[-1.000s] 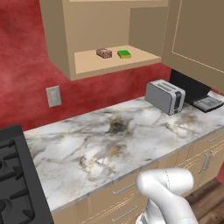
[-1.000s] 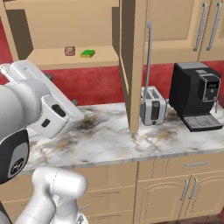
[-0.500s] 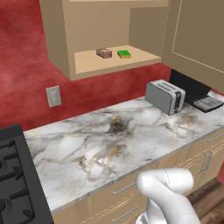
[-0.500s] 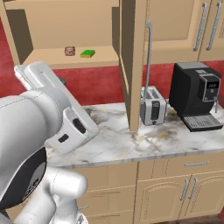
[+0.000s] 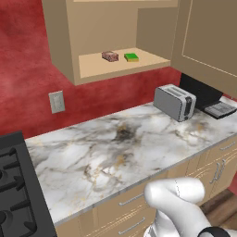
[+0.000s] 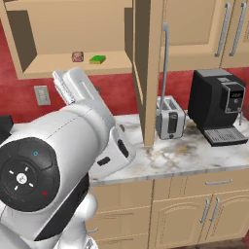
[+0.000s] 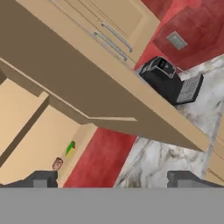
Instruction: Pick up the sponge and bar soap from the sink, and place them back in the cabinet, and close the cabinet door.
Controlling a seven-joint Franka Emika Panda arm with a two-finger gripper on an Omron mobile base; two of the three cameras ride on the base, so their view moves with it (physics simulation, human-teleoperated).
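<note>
The green sponge (image 5: 131, 57) and the reddish-brown bar soap (image 5: 110, 56) lie side by side on the shelf of the open cabinet (image 5: 92, 65). The right base view has the same sponge (image 6: 97, 60) and bar soap (image 6: 77, 56). The cabinet door (image 6: 146, 73) stands swung out, edge-on, with its silver handle (image 6: 164, 58) facing right. My gripper (image 7: 113, 179) is open and holds nothing. It looks up past the door (image 7: 87, 87) toward the sponge (image 7: 70, 148) and soap (image 7: 57, 164), well away from them. The sink is out of view.
A steel toaster (image 5: 175, 102) and a black coffee machine (image 6: 219, 107) stand on the marble counter (image 5: 115, 152) below the door. A black stove (image 5: 14, 194) sits at the left. My bulky arm (image 6: 58, 165) rises in front of the counter.
My arm has swung up and closer to the right base camera, looming much larger there. The sponge, soap and door have not moved.
</note>
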